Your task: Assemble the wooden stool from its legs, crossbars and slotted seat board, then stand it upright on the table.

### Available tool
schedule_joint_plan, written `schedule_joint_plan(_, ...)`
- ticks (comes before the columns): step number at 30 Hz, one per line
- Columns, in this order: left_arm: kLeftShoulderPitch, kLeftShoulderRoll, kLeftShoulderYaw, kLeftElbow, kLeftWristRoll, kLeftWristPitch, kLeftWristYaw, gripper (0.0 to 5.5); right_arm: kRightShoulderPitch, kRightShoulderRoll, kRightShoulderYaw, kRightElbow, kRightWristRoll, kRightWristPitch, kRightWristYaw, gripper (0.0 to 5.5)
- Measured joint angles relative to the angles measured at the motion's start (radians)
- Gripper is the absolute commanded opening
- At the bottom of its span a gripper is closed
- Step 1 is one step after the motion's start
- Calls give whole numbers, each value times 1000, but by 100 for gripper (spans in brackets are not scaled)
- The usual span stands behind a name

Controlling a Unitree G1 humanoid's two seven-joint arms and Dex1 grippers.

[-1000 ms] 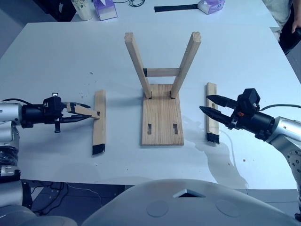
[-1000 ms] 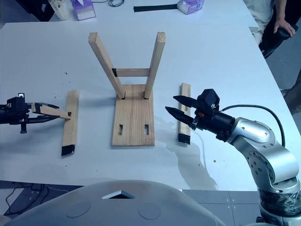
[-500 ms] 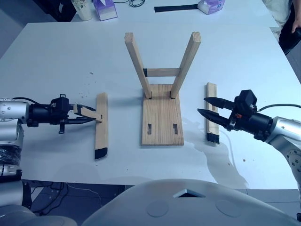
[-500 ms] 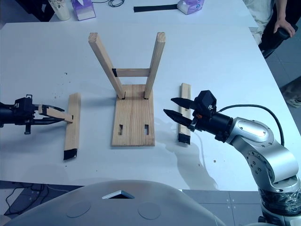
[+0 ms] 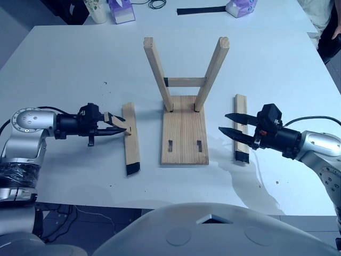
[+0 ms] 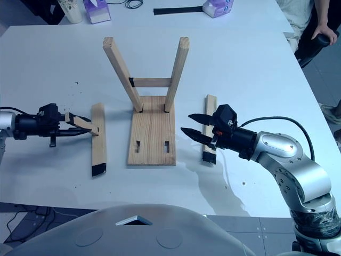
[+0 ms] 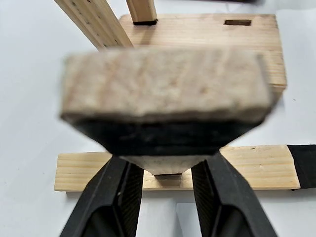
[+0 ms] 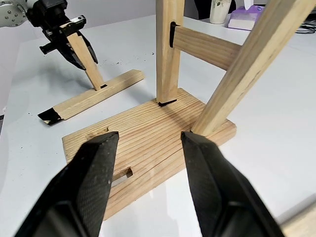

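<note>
The slotted seat board (image 5: 184, 140) lies flat mid-table. Two legs (image 5: 157, 72) stand in its far slots, joined by a crossbar (image 5: 185, 81); its two near slots are bare. Left of it lies a loose leg (image 5: 129, 140) with a black tip. My left gripper (image 5: 116, 128) is shut on a short crossbar (image 7: 165, 94) whose end sits in that leg's (image 7: 173, 168) notch. A second loose leg (image 5: 241, 127) lies right of the board. Reaching over it from the outer side, my right gripper (image 5: 228, 124) hovers open, with nothing between its fingers (image 8: 84, 192).
Along the table's far edge stand a cup (image 5: 95, 9), two tissue boxes (image 5: 121, 10) and a black strap (image 5: 200, 10). Bare tabletop lies in front of the board and on both outer sides.
My left gripper has moved right with the crossbar, and the loose left leg has slid with it toward the seat board. The right gripper has edged left, still open.
</note>
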Motion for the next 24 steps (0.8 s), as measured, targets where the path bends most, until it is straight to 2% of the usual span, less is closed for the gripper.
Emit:
schedule_joint_plan(1, -4, -5, -4, -3, 4, 3, 16, 166, 0, 0, 1, 0, -6, 0, 0, 230)
schedule_joint_plan(5, 23, -57, -59, 18, 84, 56, 88, 231, -1, 1, 8, 2, -22, -3, 1, 230)
schedule_joint_plan(10, 43, -156, -57, -13, 106, 44, 226, 323, 1, 3, 43, 5, -55, -10, 5, 230)
schedule_joint_plan(13, 86, -165, -30, -30, 97, 32, 264, 367, -2, 2, 44, 13, -65, -13, 20, 230)
schedule_joint_plan(20, 202, -153, 50, -75, 8, 63, 224, 367, -6, 0, 40, 34, -76, -28, 41, 230)
schedule_joint_plan(24, 242, -153, 114, -196, -112, 159, 208, 367, -10, -1, 38, 37, -89, -35, 52, 230)
